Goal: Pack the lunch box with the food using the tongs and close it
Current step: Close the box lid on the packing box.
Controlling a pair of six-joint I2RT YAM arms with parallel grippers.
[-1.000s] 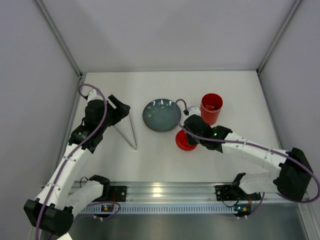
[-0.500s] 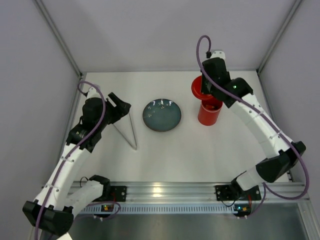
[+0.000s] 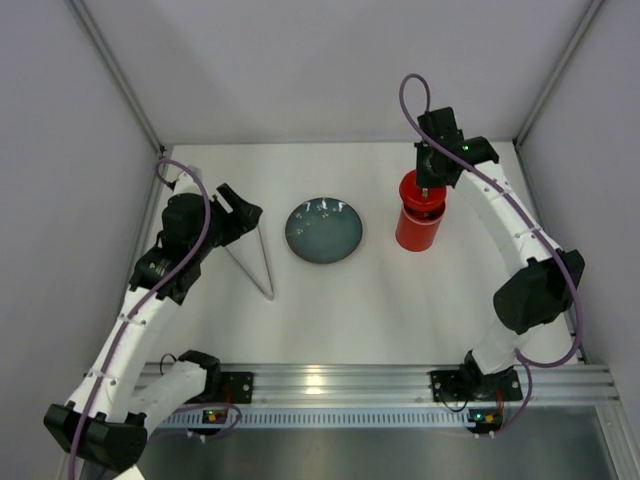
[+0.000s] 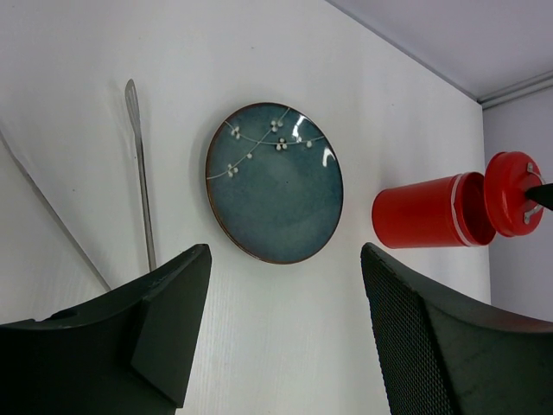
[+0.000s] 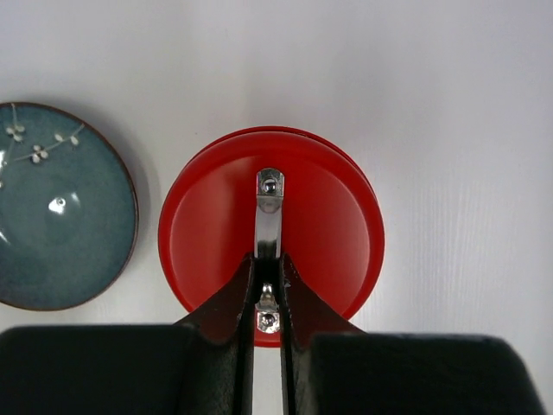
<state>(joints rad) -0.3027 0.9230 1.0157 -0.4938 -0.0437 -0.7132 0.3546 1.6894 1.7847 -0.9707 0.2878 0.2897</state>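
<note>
Lid (image 3: 422, 190) moved over lunch box (image 3: 414, 230) | box upright, long axis vertical

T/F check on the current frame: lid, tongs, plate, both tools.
1. The right tool is shut on the lid's silver handle. True.
2. The lid lies flat on the table next to the plate. False: it is held just above the open lunch box.
3. The left tool grips the tongs. False: it is open and empty, and the tongs lie on the table outside its fingers.
4. The plate holds no food. True: only its painted white blossoms show.
</note>
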